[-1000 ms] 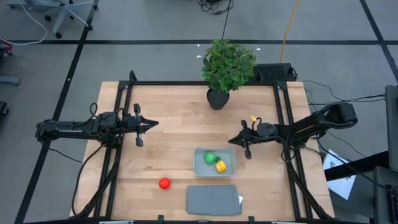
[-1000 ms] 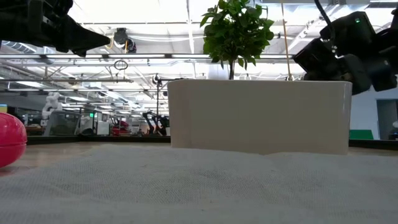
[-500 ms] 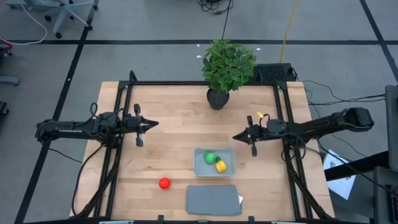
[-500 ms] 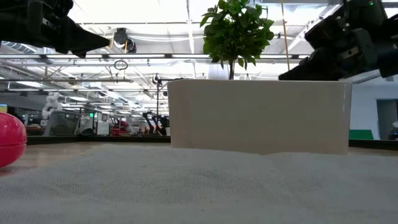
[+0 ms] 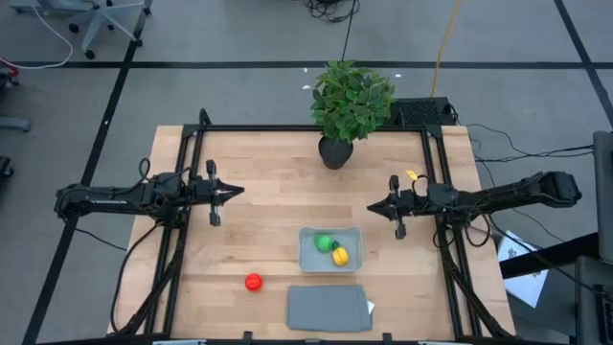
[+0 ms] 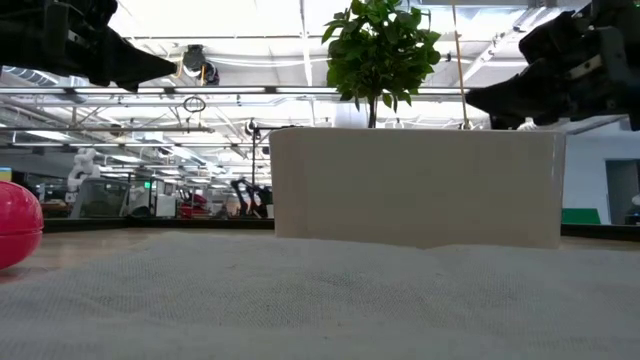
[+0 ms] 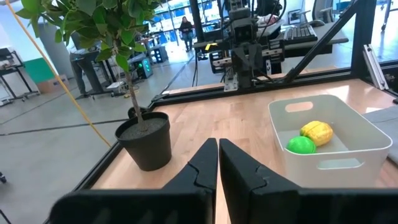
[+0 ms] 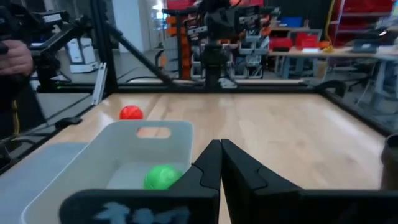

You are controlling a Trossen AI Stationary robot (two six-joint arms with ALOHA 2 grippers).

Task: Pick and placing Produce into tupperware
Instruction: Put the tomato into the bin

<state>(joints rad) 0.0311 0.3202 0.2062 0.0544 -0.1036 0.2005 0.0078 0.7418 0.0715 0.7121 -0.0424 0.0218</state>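
Observation:
The tupperware tub (image 5: 330, 250) sits near the table's near edge, right of centre, holding the round green fruit (image 5: 325, 243) and the yellow one (image 5: 339, 256). The round red fruit (image 5: 253, 282) lies on the wood to the tub's left; it also shows in the low view (image 6: 15, 226) and the right wrist view (image 8: 130, 112). My left gripper (image 5: 238, 191) hovers shut over the table's left part. My right gripper (image 5: 372, 206) hovers shut beyond the tub's far right corner. In the wrist views the green fruit (image 7: 301, 145) (image 8: 161, 177) and the yellow fruit (image 7: 316, 131) lie inside the tub (image 7: 348, 149) (image 8: 124, 149).
A potted plant (image 5: 347, 105) stands at the table's far edge. A flat grey cloth (image 5: 329, 308) lies at the near edge just in front of the tub. Black frame rails run along both sides. Bare wood lies between the two grippers.
My right arm has drawn back toward the table's right edge and slightly toward the far edge, away from the tub, levelling out as it went. The left arm and the fruits have kept still.

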